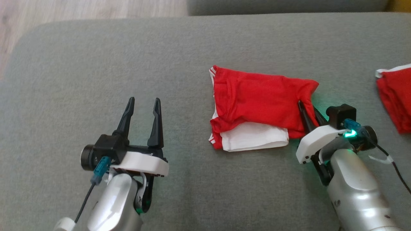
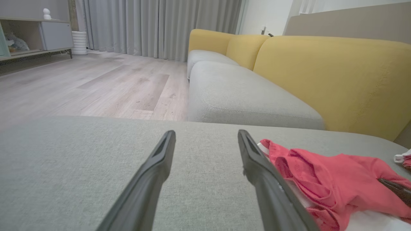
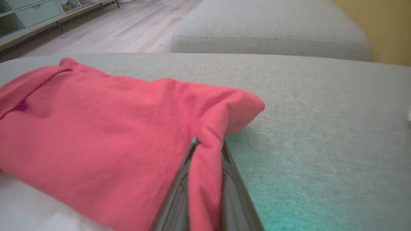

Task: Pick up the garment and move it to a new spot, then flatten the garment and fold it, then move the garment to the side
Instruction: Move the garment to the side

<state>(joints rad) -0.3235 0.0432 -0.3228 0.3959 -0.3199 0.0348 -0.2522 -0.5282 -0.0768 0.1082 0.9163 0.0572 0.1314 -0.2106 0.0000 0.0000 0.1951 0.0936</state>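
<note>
At the right end effector [image 1: 307, 110], clamped shut: an edge of the folded garment [image 1: 260, 99]. Left end effector [image 1: 144, 101] agape, empty. We judge the move-aside step in hand; next, lift it intact.

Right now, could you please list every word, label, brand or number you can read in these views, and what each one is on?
None: no text can be read. The red garment has plain white stripes and no print. The left gripper, the right gripper pinching its edge, and the grey sofa cushion bear no lettering.
</note>
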